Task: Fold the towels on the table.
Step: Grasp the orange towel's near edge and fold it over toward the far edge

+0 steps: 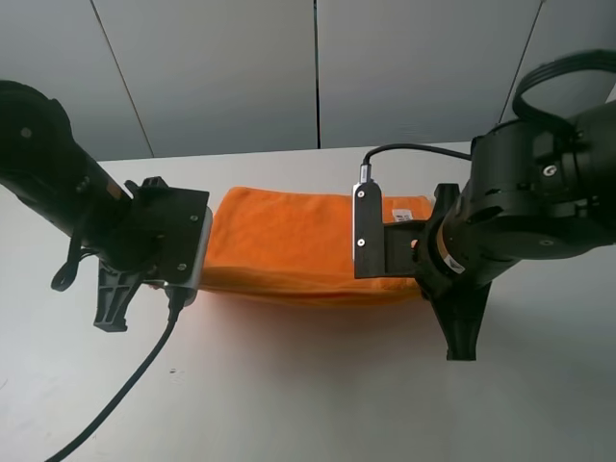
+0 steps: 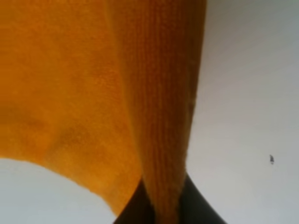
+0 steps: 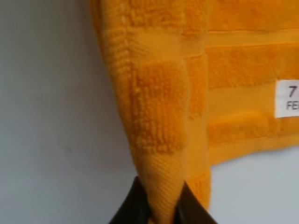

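The orange towel [image 1: 298,245] lies across the middle of the white table [image 1: 308,395], stretched between my two arms. My left gripper [image 2: 161,212] is shut on the towel's left end; the cloth [image 2: 93,93] rises from between the dark fingers [image 2: 196,205]. My right gripper [image 3: 161,210] is shut on the towel's right end, pinching a corner with the woven band [image 3: 159,51]. A small white label [image 3: 286,98] shows beside it. In the high view both grippers' fingertips are hidden under the arm bodies.
The left arm [image 1: 125,231] trails a black cable [image 1: 125,395] over the table's front left. The right arm [image 1: 500,231] stands over the towel's right end. A grey panelled wall [image 1: 318,67] rises behind the table.
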Available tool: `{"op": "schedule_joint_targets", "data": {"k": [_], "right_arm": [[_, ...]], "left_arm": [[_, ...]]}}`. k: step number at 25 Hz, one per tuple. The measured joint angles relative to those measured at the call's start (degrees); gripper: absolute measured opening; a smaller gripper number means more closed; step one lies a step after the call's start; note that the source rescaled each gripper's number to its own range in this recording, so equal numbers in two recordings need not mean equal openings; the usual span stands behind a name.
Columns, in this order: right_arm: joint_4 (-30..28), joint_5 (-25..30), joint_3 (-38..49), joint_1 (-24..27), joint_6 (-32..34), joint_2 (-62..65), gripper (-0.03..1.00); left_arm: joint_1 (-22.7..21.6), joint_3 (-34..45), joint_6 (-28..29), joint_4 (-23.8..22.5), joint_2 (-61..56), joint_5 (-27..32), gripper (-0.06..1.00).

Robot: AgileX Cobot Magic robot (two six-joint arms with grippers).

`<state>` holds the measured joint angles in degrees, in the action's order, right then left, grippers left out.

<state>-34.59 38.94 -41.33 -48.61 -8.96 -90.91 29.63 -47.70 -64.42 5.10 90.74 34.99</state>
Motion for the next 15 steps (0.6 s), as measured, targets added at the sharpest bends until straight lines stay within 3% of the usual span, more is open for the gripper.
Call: {"op": "schedule_joint_targets", "data": {"k": [6, 10, 15], "right_arm": [[-0.73, 0.12, -5.38, 5.59, 0.08, 0.0, 0.0], [-0.85, -0.22, -8.63, 8.81, -2.49, 0.0, 0.0], [-6.35, -0.67, -10.68, 9.39, -3.65, -0.28, 0.0]], "left_arm": [[0.0, -1.1, 7.13, -3.69, -0.45, -2.46, 0.0], [0.0, -2.69, 13.6, -8.65, -0.45, -4.54, 0.0], [0.0, -4.86, 20.59, -15.11, 0.83, -6.28, 0.0]]}}
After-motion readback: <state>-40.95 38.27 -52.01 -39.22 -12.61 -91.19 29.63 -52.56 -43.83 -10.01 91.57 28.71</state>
